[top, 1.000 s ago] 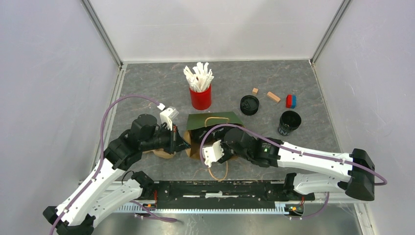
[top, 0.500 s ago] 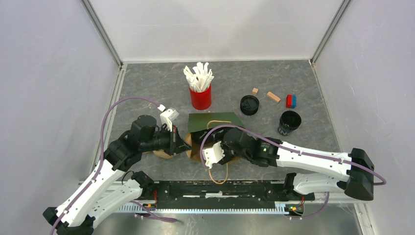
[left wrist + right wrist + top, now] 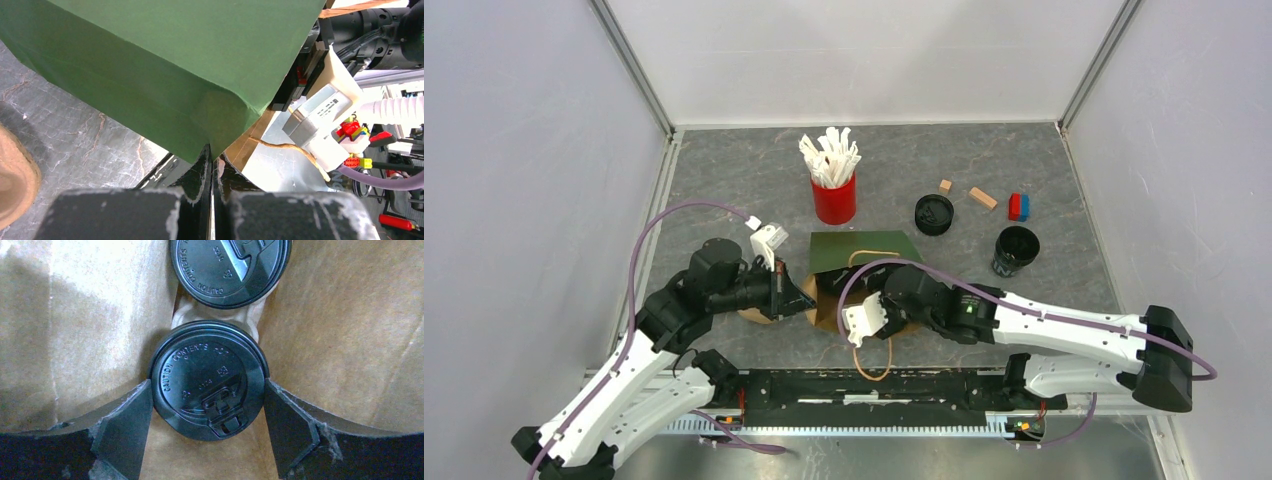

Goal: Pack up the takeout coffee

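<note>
On the white-walled grey marbled tabletop (image 3: pixel 724 180), the left gripper (image 3: pixel 212 154) pinches the green paper bag (image 3: pixel 165 60), while the right gripper (image 3: pixel 207 392) seemingly clamps a black-lidded cup (image 3: pixel 200 367) inside it.

Robotics lab, enclosed tabletop test cell
White panel walls (image 3: pixel 864 60) on bare metal corner posts (image 3: pixel 631 65) box in a grey stone-patterned table (image 3: pixel 724 170); left arm (image 3: pixel 624 380) and right arm (image 3: pixel 1064 325), white and black, bolted to a rail (image 3: pixel 874 385) at the near edge, trailing purple cable (image 3: pixel 633 290); wooden block (image 3: pixel 982 198) and red-and-blue block (image 3: pixel 1019 207) lie loose
</note>
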Available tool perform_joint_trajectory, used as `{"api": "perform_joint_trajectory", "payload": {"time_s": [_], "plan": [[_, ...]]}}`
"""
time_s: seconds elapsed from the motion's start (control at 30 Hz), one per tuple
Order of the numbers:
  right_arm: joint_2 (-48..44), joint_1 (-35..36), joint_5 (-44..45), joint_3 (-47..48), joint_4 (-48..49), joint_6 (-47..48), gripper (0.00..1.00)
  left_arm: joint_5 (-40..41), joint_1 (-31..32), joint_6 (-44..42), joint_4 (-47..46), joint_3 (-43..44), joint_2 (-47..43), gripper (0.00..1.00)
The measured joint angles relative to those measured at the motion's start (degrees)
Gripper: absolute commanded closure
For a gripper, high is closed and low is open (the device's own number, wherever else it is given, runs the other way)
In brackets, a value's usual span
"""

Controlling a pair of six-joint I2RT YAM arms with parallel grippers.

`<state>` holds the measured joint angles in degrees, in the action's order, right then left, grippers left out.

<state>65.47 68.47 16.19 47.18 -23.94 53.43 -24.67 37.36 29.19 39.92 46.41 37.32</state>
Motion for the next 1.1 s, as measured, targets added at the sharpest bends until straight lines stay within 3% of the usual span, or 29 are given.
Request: {"api": "perform_joint_trajectory", "payload": {"time_s": [1.1], "plan": [[1.11, -2.45, 2.05, -6.23, 12.74, 3.54, 0.18, -1.49, 0.0, 1.31, -2.36, -3.1, -2.1, 0.98]]}}
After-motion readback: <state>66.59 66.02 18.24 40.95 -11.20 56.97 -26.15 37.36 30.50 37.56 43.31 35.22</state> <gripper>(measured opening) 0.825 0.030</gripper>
